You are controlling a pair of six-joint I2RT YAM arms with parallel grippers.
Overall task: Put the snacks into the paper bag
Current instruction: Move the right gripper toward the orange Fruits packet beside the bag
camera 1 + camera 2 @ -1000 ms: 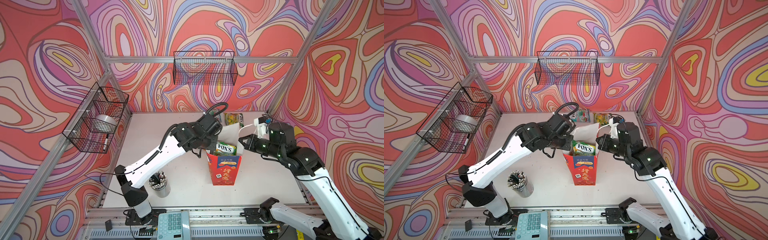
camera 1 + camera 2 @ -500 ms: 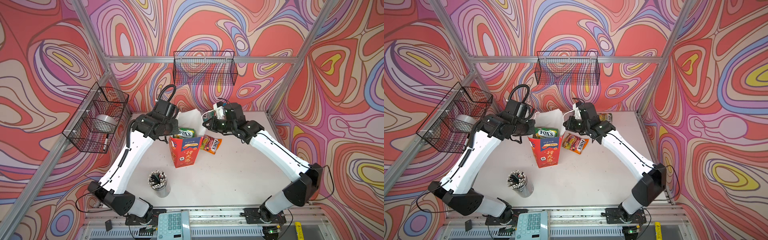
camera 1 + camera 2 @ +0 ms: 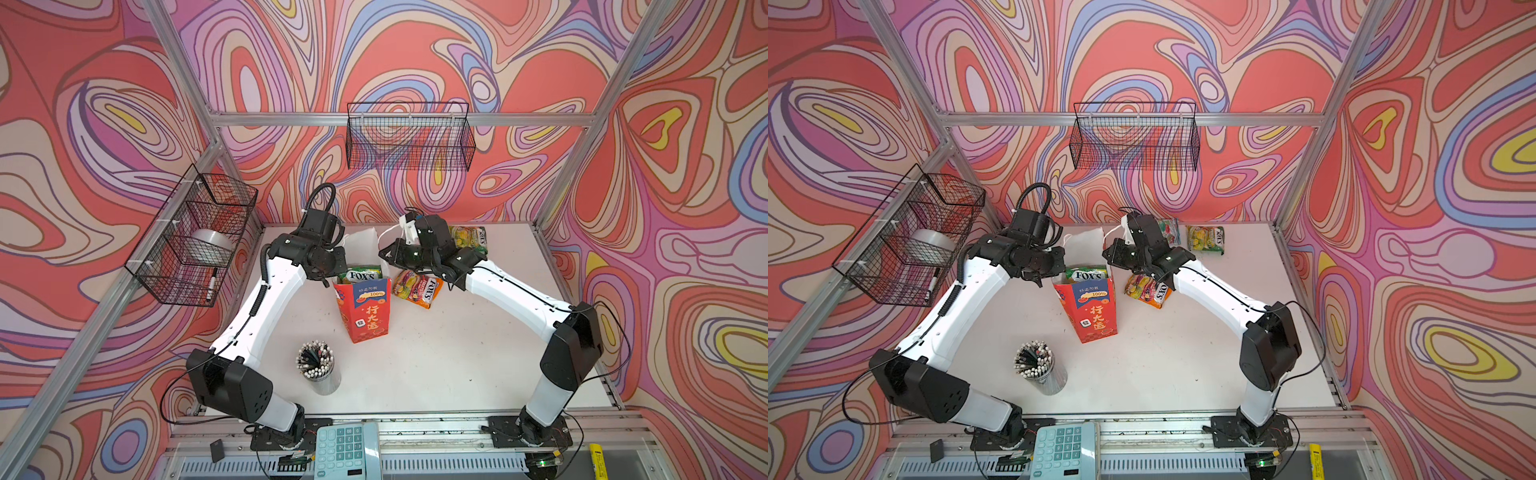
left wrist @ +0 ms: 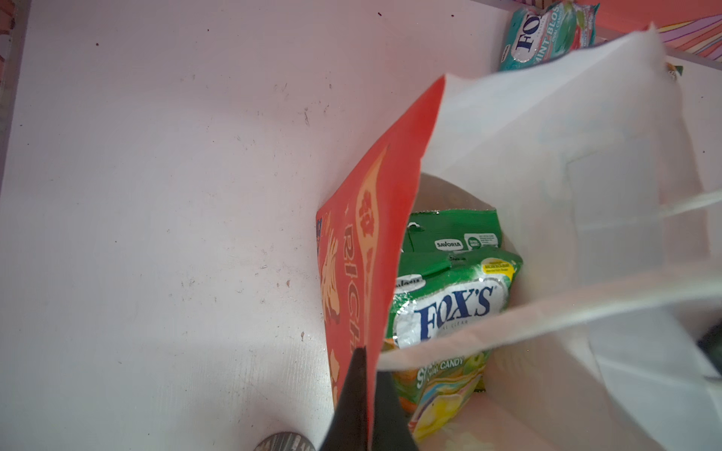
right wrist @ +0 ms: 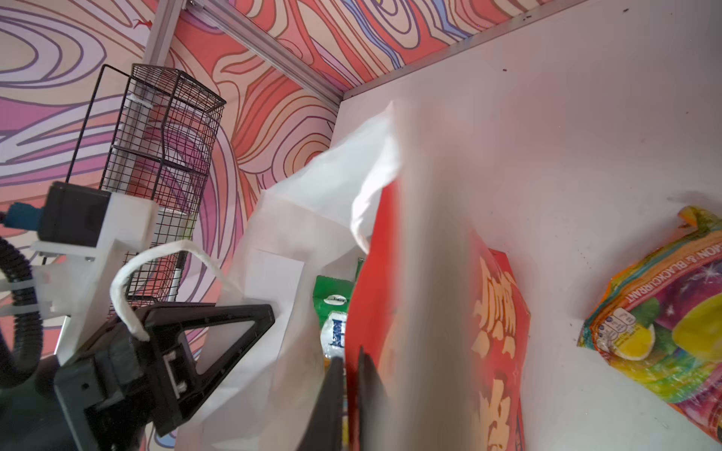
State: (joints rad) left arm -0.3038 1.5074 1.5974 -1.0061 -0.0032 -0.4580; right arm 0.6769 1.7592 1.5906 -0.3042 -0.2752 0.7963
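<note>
- The paper bag [image 3: 366, 309] stands upright on the table [image 3: 457, 365], left of the middle and nearer the front edge, with its mouth open.
- Inside it a front green pouch [image 4: 449, 304] stands before a back green pouch [image 4: 453, 230]. The front one's top shows above the rim in both top views.
- The left claw [image 4: 373, 363] is clamped on the bag's red wall at the rim, on the side facing the table's left edge.
- The right claw [image 5: 349, 355] sits at the opposite rim. Its fingers [image 5: 332, 398] are close together with the red wall between them; I cannot tell whether they pinch it.
- A white cord handle [image 4: 547, 308] stretches across the open mouth, above the pouches.
- A cord loop [image 5: 156, 261] lies over the left claw in the right wrist view.
- An orange pouch [image 3: 417, 287] lies flat just right of the bag, partly under the right arm [image 3: 511, 295].
- A yellow-green pouch [image 3: 1206, 239] and a teal pouch [image 3: 1169, 230] lie by the back edge, right of the middle. The teal one is just behind the right arm's wrist.
- A cup of pencils [image 3: 316, 368] stands toward the front edge, in front of the bag and apart from it.
- A calculator [image 3: 347, 451] lies on the rail beyond the front edge.
- The left wire basket [image 3: 191, 237] hangs on the left wall and holds a tape roll [image 3: 210, 241] and a marker [image 3: 212, 284].
- The back wire basket [image 3: 409, 137] hangs on the back wall.
</note>
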